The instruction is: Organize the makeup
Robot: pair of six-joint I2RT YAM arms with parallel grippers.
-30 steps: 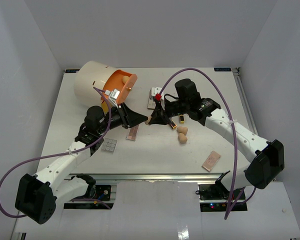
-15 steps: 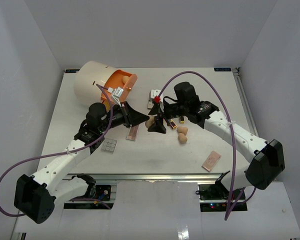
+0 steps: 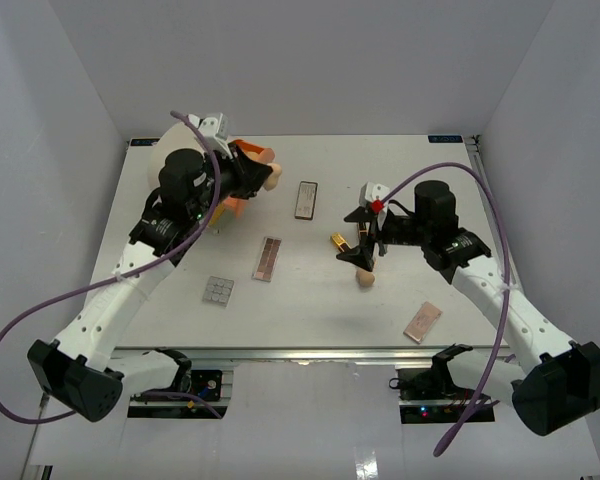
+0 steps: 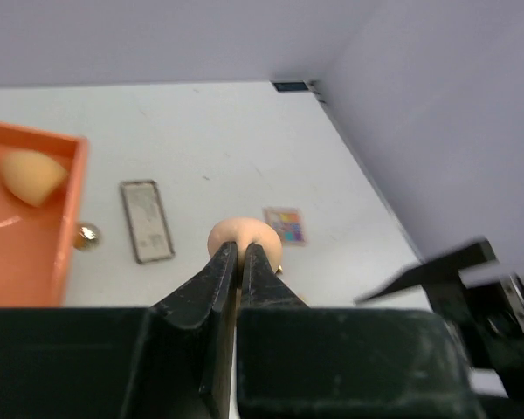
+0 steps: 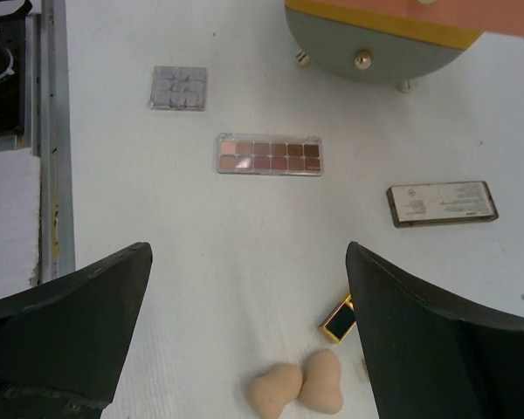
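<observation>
My left gripper [image 3: 260, 178] [image 4: 241, 251] is shut on a tan sponge [image 3: 273, 176] [image 4: 244, 231], held up in the air beside the orange drawer [image 3: 236, 203] [image 4: 26, 253]. A second sponge [image 4: 33, 175] lies in that drawer. My right gripper [image 3: 360, 238] [image 5: 249, 249] hangs wide open with nothing in it, above two sponges [image 3: 365, 277] [image 5: 297, 388] and a gold-and-black lipstick [image 3: 338, 241] [image 5: 339, 319]. On the table lie a dark-framed palette [image 3: 306, 199] [image 5: 442, 203], a pinkish palette [image 3: 268, 259] [image 5: 269, 154], a small grey palette [image 3: 218, 290] [image 5: 178, 88] and another pinkish one [image 3: 422, 321].
The big cream cylinder [image 3: 170, 160] [image 5: 375, 44] stands at the back left, mostly behind my left arm. A small multicolour palette [image 4: 285, 224] shows past the held sponge. The table's metal rail [image 5: 51, 131] runs along the near edge.
The sponge passed from my right gripper to my left at mid-table. The left arm then rose and swung back-left with it toward the drawer. The right gripper opened and drew back to the right.
</observation>
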